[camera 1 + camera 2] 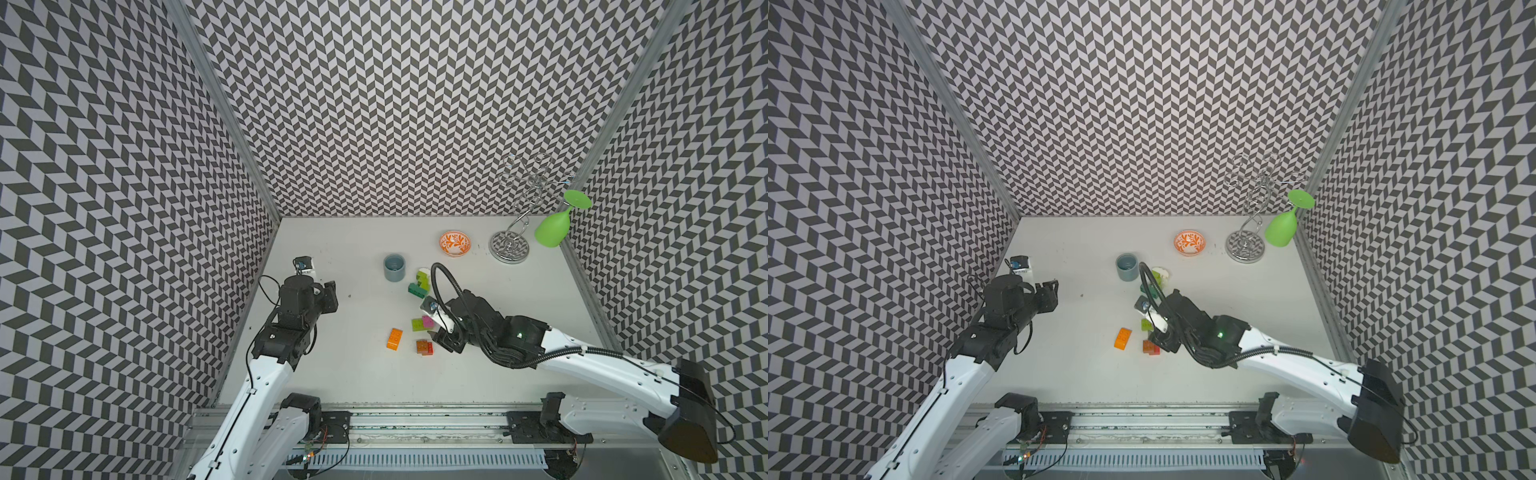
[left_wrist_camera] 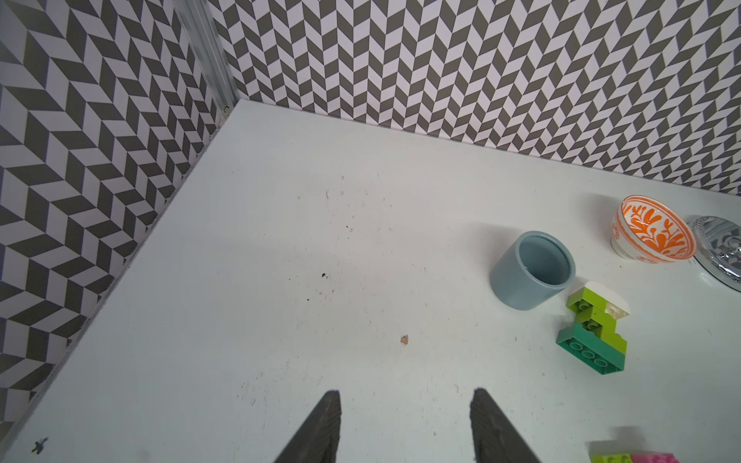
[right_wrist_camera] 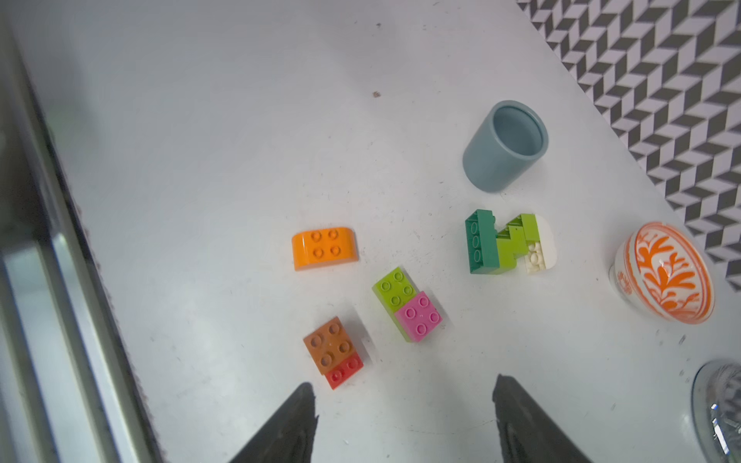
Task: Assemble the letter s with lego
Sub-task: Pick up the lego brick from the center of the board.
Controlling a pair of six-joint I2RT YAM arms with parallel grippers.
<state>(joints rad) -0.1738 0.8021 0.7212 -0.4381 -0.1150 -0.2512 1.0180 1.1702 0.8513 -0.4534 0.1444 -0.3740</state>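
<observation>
The lego lies loose in mid-table. An orange brick (image 1: 394, 338) (image 3: 324, 247) sits alone. A brown brick on a red one (image 1: 424, 347) (image 3: 333, 350) lies just ahead of my right gripper (image 3: 403, 385) (image 1: 439, 338), which is open and empty above the table. A lime and pink pair (image 1: 422, 323) (image 3: 407, 304) lies a little farther on. A dark green, lime and white assembly (image 1: 419, 284) (image 2: 593, 332) (image 3: 505, 242) rests on its side by the cup. My left gripper (image 2: 407, 395) (image 1: 331, 293) is open and empty at the left, far from the bricks.
A grey-blue cup (image 1: 394, 267) stands behind the bricks. An orange patterned bowl (image 1: 455, 244) and a chrome glass rack (image 1: 510, 245) holding a hanging green wine glass (image 1: 552, 230) are at the back right. Patterned walls close three sides.
</observation>
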